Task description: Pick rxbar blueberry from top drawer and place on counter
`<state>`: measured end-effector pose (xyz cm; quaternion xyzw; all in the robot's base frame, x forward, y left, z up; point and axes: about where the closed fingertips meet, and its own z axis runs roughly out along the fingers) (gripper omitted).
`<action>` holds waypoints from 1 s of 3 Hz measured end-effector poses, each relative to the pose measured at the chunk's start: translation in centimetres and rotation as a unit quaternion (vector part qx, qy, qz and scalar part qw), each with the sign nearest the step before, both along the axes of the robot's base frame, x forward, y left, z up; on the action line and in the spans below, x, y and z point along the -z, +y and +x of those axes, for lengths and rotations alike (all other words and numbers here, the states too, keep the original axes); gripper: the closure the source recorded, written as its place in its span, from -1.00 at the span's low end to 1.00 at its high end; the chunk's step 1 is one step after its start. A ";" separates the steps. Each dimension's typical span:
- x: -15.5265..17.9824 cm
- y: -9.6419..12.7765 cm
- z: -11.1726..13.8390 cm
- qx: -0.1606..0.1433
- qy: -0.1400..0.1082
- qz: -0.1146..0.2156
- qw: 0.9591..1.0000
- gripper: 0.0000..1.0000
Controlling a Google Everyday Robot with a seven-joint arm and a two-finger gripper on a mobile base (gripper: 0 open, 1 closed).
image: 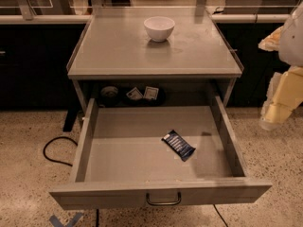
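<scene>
- Camera view, far left: a black cable loops on the floor beside the drawer. Base travel toward that side could snag it.
- Drawer: pulled well out, with tall walls. A descent that is off line may strike a wall or the front panel and shove the drawer.
- White packets: these lie in the dark recess at the back, beneath the tabletop. They are not the target; a reach that goes too deep could take the wrong item.
- Bowl: upright on the tabletop, near the back centre. A placement too far back could knock it; the bare front area looks safer.
- Snack bar: flat on the drawer floor, right of centre, lying diagonally, apart from every wall. Being thin with a slick wrapper, it may slide or slip free if the grasp is not squared across its narrow side.
- Right wall: stands between the snack bar and the hand. An approach from the side instead of from above risks a collision.
- Hand: hangs outside the drawer to the right, above the floor, well apart from the snack bar. It is fully open.
</scene>
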<state>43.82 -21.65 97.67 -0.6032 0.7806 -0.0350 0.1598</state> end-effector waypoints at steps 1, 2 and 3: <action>0.0 0.0 0.0 0.000 0.000 0.000 1.000 -1.00; 4.5 1.1 0.6 -0.020 0.036 0.024 0.999 -1.00; 12.4 3.9 2.0 -0.058 0.080 0.045 0.994 -1.00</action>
